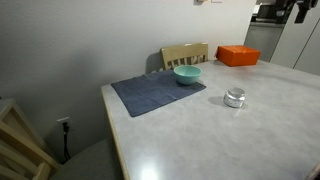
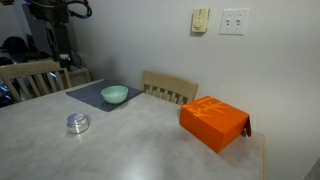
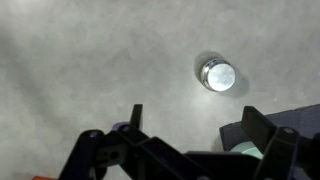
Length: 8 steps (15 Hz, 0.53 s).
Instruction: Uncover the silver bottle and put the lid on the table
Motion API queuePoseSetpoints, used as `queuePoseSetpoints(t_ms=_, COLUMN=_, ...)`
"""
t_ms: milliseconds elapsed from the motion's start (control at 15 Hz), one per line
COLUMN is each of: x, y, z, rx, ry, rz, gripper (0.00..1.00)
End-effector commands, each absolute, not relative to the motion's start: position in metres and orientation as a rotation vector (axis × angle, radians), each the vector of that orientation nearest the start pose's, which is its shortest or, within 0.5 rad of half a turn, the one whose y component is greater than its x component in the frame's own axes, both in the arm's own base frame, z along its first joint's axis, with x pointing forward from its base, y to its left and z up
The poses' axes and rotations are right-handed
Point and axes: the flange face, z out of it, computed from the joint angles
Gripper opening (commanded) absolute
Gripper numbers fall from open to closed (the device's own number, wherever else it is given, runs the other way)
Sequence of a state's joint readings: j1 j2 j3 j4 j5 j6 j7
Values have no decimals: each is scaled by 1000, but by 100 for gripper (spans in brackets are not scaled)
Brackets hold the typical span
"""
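No text, label, brand, number or sign can be read in any of the views.
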<state>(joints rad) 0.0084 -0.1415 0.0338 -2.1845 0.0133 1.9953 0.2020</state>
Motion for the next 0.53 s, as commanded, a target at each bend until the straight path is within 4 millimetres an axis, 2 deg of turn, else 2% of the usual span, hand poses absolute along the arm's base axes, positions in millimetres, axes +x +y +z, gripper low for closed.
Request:
queuePoseSetpoints(t_ms=0, x=497, y=59, z=405, rx=-3192, ry=215, rz=-29, gripper=100)
queuePoseSetpoints(t_ms=267, x=490, y=93, z=371, rx=-3174, ry=171, rz=-243, gripper=100)
queuePoseSetpoints(t_ms=333, x=490, y=95, z=367, rx=-3179, ry=166, rz=-229, gripper=100)
queuePoseSetpoints(t_ms=400, x=493, y=94, z=376, rx=-3177, ry=176, rz=-198, gripper=100)
queuePoseSetpoints(t_ms=467, x=491, y=97, z=371, rx=-3176, ry=170, rz=-203, gripper=100)
